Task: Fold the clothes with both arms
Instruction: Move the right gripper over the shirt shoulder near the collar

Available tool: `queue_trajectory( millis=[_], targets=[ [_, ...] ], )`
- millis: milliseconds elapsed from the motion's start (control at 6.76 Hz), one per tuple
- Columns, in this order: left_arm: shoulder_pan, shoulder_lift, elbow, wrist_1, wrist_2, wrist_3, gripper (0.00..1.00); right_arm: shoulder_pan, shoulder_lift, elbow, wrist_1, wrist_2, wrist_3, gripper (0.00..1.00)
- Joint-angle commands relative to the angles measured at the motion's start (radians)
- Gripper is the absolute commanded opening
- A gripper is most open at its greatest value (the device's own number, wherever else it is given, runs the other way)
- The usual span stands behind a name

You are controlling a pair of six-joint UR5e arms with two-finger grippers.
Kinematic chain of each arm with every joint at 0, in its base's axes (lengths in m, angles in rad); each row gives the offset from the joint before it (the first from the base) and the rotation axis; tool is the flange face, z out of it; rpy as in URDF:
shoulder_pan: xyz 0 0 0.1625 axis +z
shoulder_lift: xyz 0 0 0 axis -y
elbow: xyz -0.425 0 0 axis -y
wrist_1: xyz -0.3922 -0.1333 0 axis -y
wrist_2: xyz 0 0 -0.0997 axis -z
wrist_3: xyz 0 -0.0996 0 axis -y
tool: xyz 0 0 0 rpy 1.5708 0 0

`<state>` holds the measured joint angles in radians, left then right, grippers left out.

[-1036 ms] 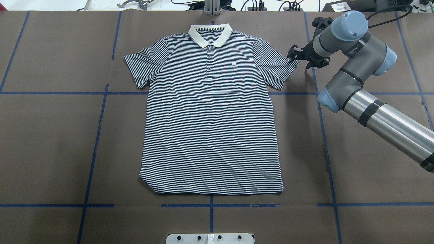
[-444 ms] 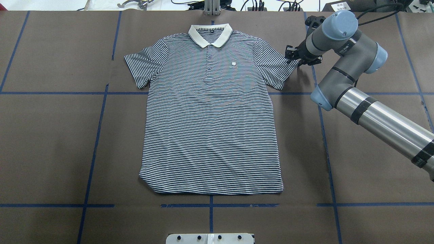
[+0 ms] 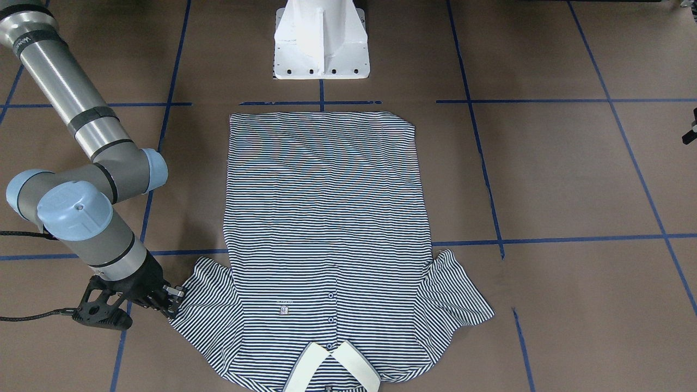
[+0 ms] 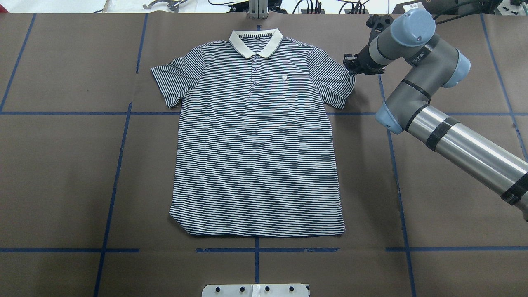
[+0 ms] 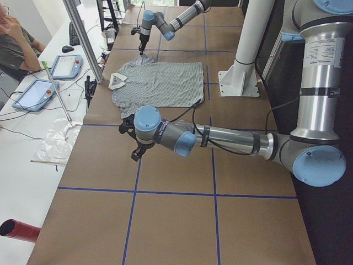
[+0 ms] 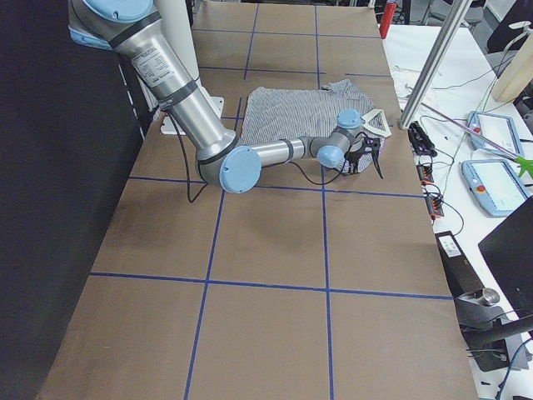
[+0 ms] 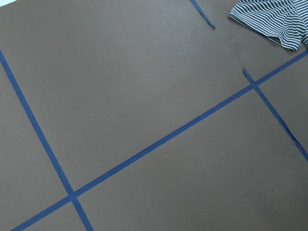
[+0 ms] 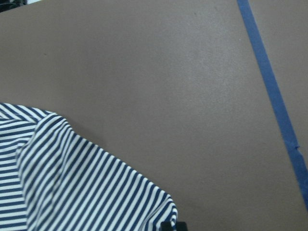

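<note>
The striped polo shirt [image 4: 255,144] lies flat and face up on the brown table, white collar [image 4: 255,43] at the far edge. My right gripper [image 4: 350,66] sits low at the outer corner of the shirt's right-hand sleeve [image 4: 336,82] and looks shut on its hem. The front view shows the same gripper [image 3: 175,300] touching that sleeve's edge. In the right wrist view the striped hem [image 8: 72,183] runs to the bottom edge. My left gripper [image 5: 134,154] hangs over bare table well off the shirt's other side, and it is wide open. The left wrist view catches only a sleeve tip [image 7: 274,19].
Blue tape lines [image 4: 119,165] grid the brown table cover. The white pedestal base [image 3: 321,41] stands behind the shirt's hem. A person [image 5: 14,49] sits beyond the far edge beside tablets [image 5: 66,65] and cables. A red cylinder [image 5: 19,229] lies off the table's end.
My right gripper has moved left and slightly toward the far edge onto the sleeve corner. The sleeve's outer tip has drawn inward with it. The rest of the shirt has not moved.
</note>
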<state>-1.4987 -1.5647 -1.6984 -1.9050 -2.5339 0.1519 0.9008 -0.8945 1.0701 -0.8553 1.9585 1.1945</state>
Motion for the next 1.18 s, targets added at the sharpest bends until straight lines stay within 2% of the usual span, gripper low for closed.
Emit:
queue_trajectory(
  millis=[0,148,296,444,592,740,888,1036],
  targets=[
    [0.000,0.000,0.000,0.000,-0.005,0.000,1.00,-0.070,0.055,0.053,-0.028,-0.029,0.029,0.00],
    [0.000,0.000,0.000,0.000,-0.005,0.000,1.00,-0.129,0.125,0.027,-0.078,-0.165,0.099,0.00],
    [0.000,0.000,-0.001,0.000,-0.005,-0.002,1.00,-0.158,0.217,-0.077,-0.079,-0.217,0.105,0.00],
    [0.000,0.000,-0.001,0.000,-0.006,-0.002,1.00,-0.161,0.277,-0.161,-0.079,-0.231,0.111,0.00],
    [0.000,0.000,0.005,-0.015,-0.006,0.000,1.00,-0.161,0.279,-0.189,-0.079,-0.260,0.109,0.00],
    [0.014,-0.001,0.031,-0.055,-0.073,0.000,1.00,-0.161,0.296,-0.218,-0.077,-0.286,0.109,0.29],
    [0.014,0.002,0.063,-0.084,-0.135,-0.005,1.00,-0.160,0.295,-0.213,-0.077,-0.302,0.109,0.99],
    [0.015,-0.020,0.065,-0.085,-0.137,-0.026,1.00,-0.161,0.286,-0.178,-0.083,-0.303,0.115,1.00]
  ],
)
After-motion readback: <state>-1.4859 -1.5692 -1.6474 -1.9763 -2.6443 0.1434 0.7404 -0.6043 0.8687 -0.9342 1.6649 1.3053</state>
